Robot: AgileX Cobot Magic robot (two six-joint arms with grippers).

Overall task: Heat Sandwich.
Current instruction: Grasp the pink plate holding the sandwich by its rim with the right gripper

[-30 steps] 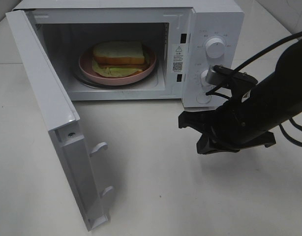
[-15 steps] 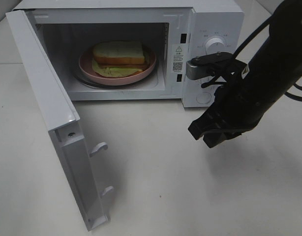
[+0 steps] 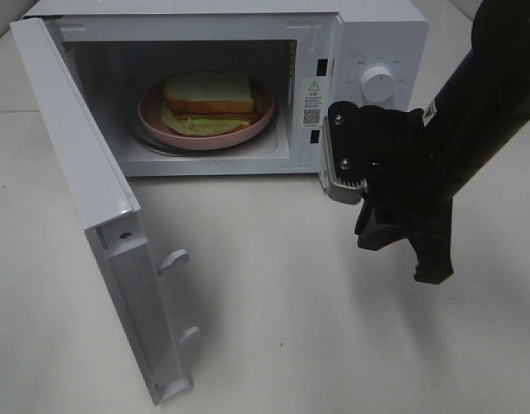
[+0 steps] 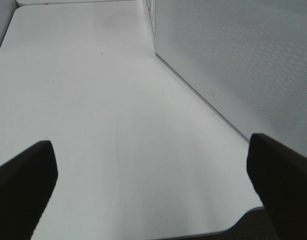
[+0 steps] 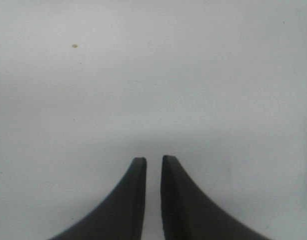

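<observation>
The sandwich (image 3: pixel 209 95), white bread with a green-yellow filling, lies on a round pink plate (image 3: pixel 151 116) inside the open microwave (image 3: pixel 369 43). My right gripper (image 3: pixel 429 269) hangs in front of the microwave's control panel, fingers pointing down at the table, well to the right of the sandwich. In the right wrist view its fingertips (image 5: pixel 153 162) stand a narrow gap apart with nothing between them. The left gripper (image 4: pixel 153 192) is wide open and empty over bare table beside the microwave's side wall (image 4: pixel 243 65); it does not show in the high view.
The microwave door (image 3: pixel 92 198) swings out to the front left, its latch hooks (image 3: pixel 174 259) facing the table's middle. A white knob (image 3: pixel 379 84) sits on the panel just above my right arm. White tabletop (image 3: pixel 274 328) stretches in front.
The right arm has swung up and turned so its gripper now points down instead of left. Its fingers have parted slightly. Sandwich, plate and door have not moved.
</observation>
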